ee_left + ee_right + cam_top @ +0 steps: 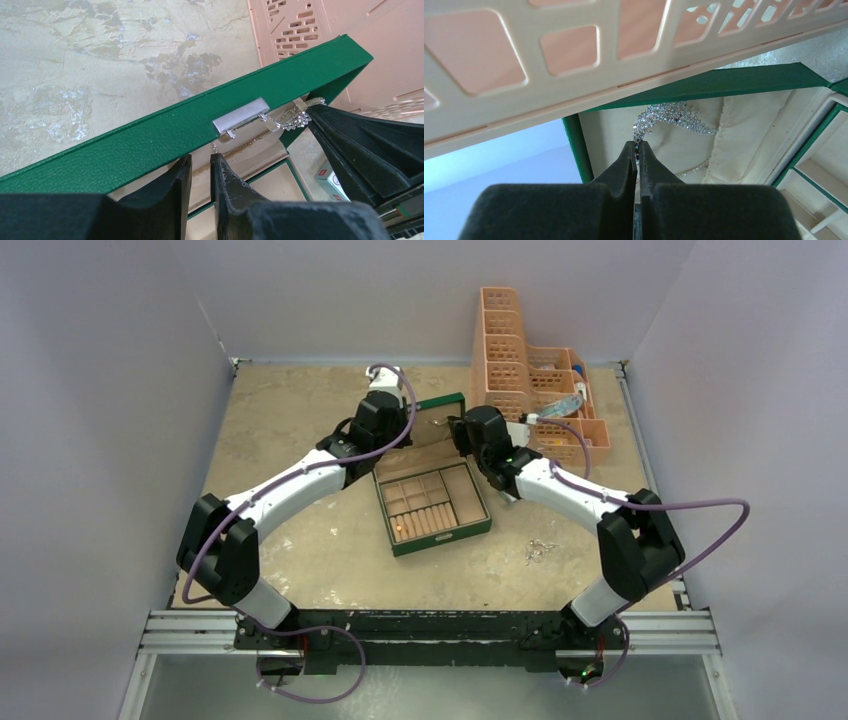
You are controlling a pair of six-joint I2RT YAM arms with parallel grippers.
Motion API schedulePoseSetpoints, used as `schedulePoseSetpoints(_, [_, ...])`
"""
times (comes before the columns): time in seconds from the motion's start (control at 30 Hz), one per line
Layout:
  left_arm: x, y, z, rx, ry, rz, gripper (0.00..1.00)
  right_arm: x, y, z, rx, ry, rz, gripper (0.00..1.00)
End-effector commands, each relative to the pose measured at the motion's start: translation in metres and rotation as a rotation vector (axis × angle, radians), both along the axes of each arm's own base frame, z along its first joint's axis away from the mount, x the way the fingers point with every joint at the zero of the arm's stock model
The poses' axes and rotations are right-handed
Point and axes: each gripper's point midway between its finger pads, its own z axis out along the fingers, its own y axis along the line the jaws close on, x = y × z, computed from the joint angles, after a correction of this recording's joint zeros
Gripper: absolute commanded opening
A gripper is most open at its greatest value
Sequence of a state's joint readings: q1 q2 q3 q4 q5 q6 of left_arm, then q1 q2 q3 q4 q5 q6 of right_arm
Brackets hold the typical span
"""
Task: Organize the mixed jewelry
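Note:
A green jewelry box (478,502) lies open mid-table, its lid (441,401) standing up. My right gripper (637,144) is shut on a sparkling silvery chain (669,116), held against the lid's cream lining. In the left wrist view that chain (292,119) hangs beside the lid's silver clasp (240,116), with the right fingers (350,145) on it. My left gripper (200,159) is open by a narrow gap just below the lid's edge (150,140), with nothing between its fingers. A thin chain (216,147) dangles by its right fingertip. A small gold piece (401,525) sits in the box tray. Loose silvery pieces (540,552) lie on the table to the right.
Peach slotted baskets (520,370) stand at the back right, close behind the lid and just above my right gripper (457,428). A small white card box with red print (330,180) lies right of the green box. My left gripper (418,423) is at the lid's left.

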State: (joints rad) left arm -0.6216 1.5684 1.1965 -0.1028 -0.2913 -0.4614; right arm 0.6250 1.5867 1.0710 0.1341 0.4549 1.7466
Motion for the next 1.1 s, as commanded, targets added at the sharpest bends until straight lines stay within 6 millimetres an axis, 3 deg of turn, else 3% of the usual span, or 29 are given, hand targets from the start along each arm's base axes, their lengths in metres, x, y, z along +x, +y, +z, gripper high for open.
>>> schedulePoseSetpoints(0.0, [0.0, 0.005, 0.02, -0.046, -0.038, 0.012, 0.21, -0.004, 0.002, -0.028, -0.012, 0.062, 0.005, 0.0])
schedulePoseSetpoints(0.23, [-0.002, 0.006, 0.019, -0.048, -0.033, 0.011, 0.22, -0.01, 0.003, -0.05, -0.007, 0.121, 0.013, 0.0])
schedulePoseSetpoints(0.33, [-0.003, 0.006, 0.02, -0.051, -0.035, 0.01, 0.22, -0.012, 0.004, -0.051, -0.001, 0.122, 0.021, 0.03])
schedulePoseSetpoints(0.7, [-0.004, 0.007, 0.024, -0.057, -0.039, 0.007, 0.24, -0.024, -0.009, -0.009, -0.029, 0.019, 0.049, 0.48])
schedulePoseSetpoints(0.93, [-0.007, 0.006, 0.026, -0.068, -0.038, -0.009, 0.26, -0.04, -0.018, 0.013, -0.191, -0.131, 0.171, 0.57])
schedulePoseSetpoints(1.07, [-0.007, 0.005, 0.026, -0.078, -0.034, -0.016, 0.27, -0.046, -0.012, 0.016, -0.272, -0.189, 0.279, 0.61])
